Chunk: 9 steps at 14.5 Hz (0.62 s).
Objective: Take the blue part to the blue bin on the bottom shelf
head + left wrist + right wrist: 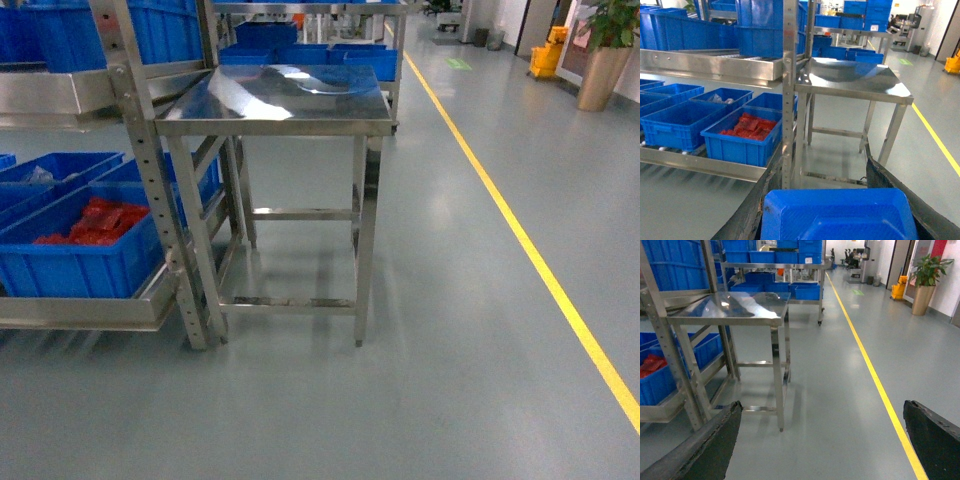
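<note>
left gripper (840, 220) jaws are clamping a blue part (840, 215). right gripper (825, 440) jaws are gaping wide, holding nothing. bottom shelf (700, 165) is carrying blue bins (677, 122) beside the steel desk (280, 100).

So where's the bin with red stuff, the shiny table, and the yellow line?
Bin (75, 270), head view, blue front wall.
Table (290, 100), head view, steel top.
Yellow line (540, 265), head view, middle of the stripe.

Glossy steel table (280, 95), plastic bins (740, 140)
</note>
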Available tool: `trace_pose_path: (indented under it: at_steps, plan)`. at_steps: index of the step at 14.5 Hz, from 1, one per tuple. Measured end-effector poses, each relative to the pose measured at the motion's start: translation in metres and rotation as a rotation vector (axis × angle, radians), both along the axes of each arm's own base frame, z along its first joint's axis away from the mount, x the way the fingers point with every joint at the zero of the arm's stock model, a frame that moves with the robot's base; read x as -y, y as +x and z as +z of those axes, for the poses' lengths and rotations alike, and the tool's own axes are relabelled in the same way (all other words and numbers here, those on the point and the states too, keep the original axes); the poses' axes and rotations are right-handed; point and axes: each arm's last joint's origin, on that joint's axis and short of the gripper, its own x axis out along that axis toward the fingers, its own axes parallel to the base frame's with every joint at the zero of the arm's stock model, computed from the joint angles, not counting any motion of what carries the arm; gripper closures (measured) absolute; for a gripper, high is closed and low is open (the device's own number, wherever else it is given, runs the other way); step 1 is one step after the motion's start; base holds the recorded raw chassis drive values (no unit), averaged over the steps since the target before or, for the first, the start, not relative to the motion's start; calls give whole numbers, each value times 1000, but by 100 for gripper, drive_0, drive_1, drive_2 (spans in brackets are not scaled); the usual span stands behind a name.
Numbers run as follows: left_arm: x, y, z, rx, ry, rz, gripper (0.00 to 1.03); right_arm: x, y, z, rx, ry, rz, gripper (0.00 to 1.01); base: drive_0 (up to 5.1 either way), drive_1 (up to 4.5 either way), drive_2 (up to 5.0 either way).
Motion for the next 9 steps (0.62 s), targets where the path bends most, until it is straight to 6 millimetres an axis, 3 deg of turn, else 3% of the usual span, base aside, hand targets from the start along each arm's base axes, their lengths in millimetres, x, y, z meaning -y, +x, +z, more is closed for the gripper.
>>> trace_pose_path:
  at_steps: [9]
  plan:
    - [0,0,0,-2,1,1,59,0,0,-1,-6,0,0,3,-2,413,-417]
